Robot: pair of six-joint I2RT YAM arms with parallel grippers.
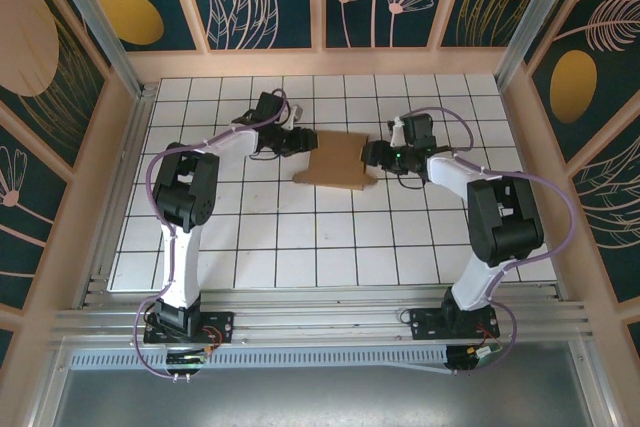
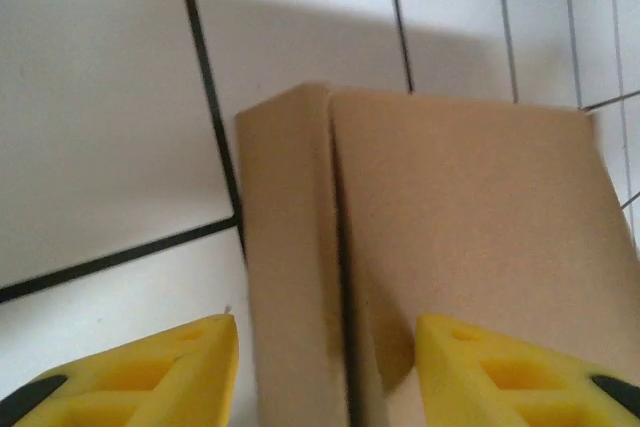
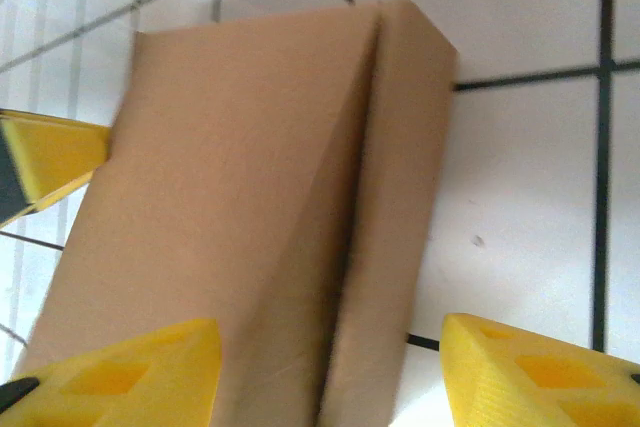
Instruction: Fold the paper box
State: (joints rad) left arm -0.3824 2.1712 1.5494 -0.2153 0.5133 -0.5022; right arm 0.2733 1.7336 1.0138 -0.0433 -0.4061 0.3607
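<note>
You have the tiled table (image 1: 250,237) with the paper box (image 1: 335,159) lying near its middle, toward the far side, a little tilted against the grid. It is partly folded: a wide brown panel with a narrow panel turned up along one edge.

The box sits directly between your two arms. The left gripper (image 1: 300,142) is at its left end and the right gripper (image 1: 372,155) at its right end, each facing inward, so neither arm is clearly the nearer one. The line from one gripper to the other runs left to right across the table.

From the left wrist, the left gripper (image 2: 325,377) is spread wide, with the box end (image 2: 450,247) lying between its yellow fingers (image 2: 150,372). From the right wrist, the right gripper (image 3: 325,372) is likewise spread and grasping nothing, the box (image 3: 230,167) lying between its fingers (image 3: 540,372).

The crease (image 2: 340,247) between the narrow and wide panels runs straight away from each wrist, but I judge it lies across the line between the grippers. Whether any finger touches the cardboard, you cannot tell
</note>
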